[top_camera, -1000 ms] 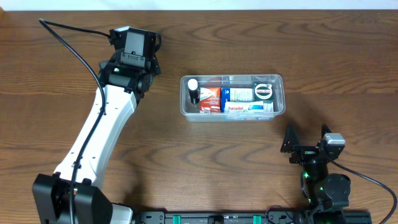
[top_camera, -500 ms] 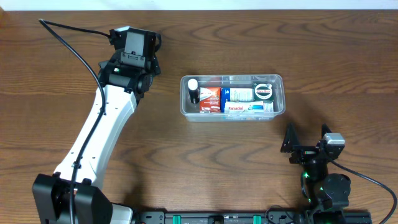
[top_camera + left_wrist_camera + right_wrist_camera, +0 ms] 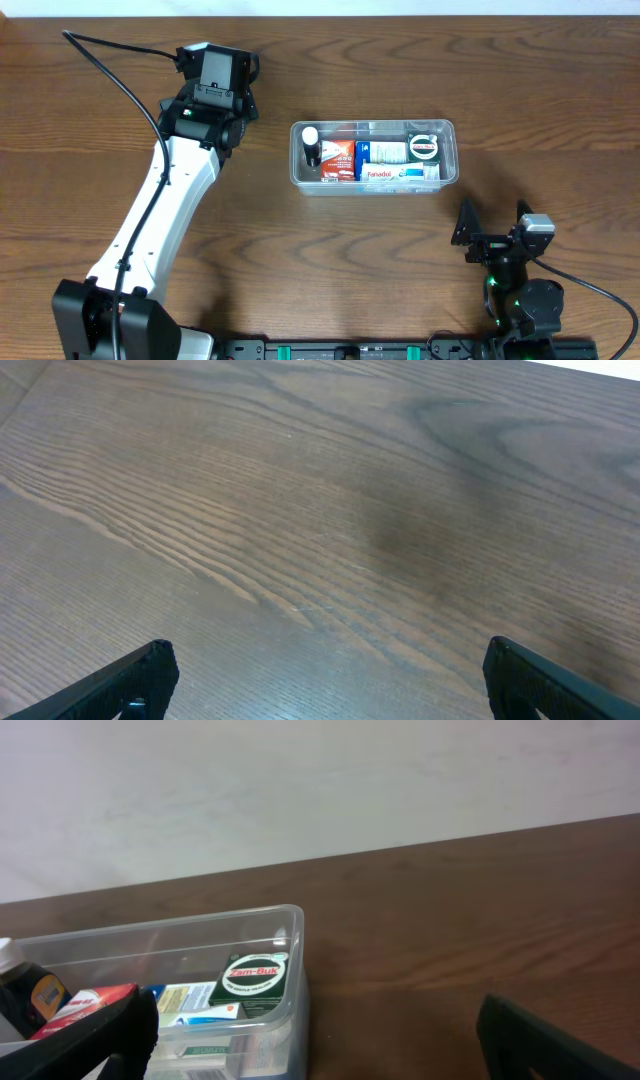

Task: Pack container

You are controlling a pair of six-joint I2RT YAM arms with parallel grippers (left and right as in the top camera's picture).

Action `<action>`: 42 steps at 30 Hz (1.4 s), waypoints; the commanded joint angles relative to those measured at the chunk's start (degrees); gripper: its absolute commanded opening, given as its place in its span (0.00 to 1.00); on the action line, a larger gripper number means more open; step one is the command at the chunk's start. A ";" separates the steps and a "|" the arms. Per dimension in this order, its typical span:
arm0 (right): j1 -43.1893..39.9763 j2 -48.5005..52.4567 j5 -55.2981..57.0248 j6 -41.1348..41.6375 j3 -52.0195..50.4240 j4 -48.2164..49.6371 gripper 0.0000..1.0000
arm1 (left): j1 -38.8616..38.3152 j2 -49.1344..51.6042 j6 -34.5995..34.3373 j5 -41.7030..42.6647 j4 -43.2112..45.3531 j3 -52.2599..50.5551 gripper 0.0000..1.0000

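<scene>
The container (image 3: 372, 124) stands flat on the wooden counter (image 3: 300, 260), a little right of the middle and toward the far side; it is clear plastic, long and shallow, with rounded corners. Inside it several small things lie close together: a dark bottle with a white cap (image 3: 311, 143) at the left end; a red box (image 3: 339, 158) just beside it; a white and blue box marked Panadol (image 3: 380, 173) in the middle; a dark green box with a round Zam-Buk label (image 3: 424, 148) at the right end.

The left claw (image 3: 325, 665) has its two fingers wide apart and holds nothing; its wrist view shows only bare wood between the dark fingertips (image 3: 150, 668). In the overhead view the left arm (image 3: 160, 200) reaches diagonally to the far left part of the counter, and its end is left of the container and apart from it.

The right claw (image 3: 493, 225) is also spread apart and empty; it is near the front edge on the right, well apart from the container. Its wrist camera looks toward the right end of the container, where the Zam-Buk box leans against the end wall.
</scene>
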 commanded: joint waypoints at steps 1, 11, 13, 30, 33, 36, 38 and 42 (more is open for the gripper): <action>0.37 -0.31 -0.39 -1.01 -0.11 -0.33 0.99 | 0.20 -0.50 0.35 -0.92 0.00 0.92 0.98; 0.37 -0.31 -0.39 -1.01 -0.11 -0.33 0.99 | 0.46 -9.49 0.33 -0.90 0.04 -8.37 0.98; 0.37 -0.31 -0.39 -1.01 -0.11 -0.33 0.99 | 0.46 -13.60 0.31 -0.42 0.07 -12.94 0.98; 0.37 -0.31 -0.39 -1.01 -0.11 -0.33 0.99 | 1.11 -67.04 0.37 0.81 30.77 -65.20 0.98; 0.37 -0.31 -0.39 -1.01 -0.11 -0.33 0.99 | 2.12 -72.41 0.37 0.81 30.71 -66.75 0.98; 0.37 -0.31 -0.39 -1.01 -0.11 -0.33 0.99 | 3.93 -75.38 0.55 2.54 30.69 -67.17 0.98; 0.37 -0.31 -0.39 -1.01 -0.11 -0.33 0.99 | 6.45 -77.50 1.07 6.91 30.73 -67.84 0.98; 0.37 -0.31 -0.39 -1.01 -0.11 -0.33 0.99 | 9.46 -79.71 3.96 13.44 30.75 -69.26 0.98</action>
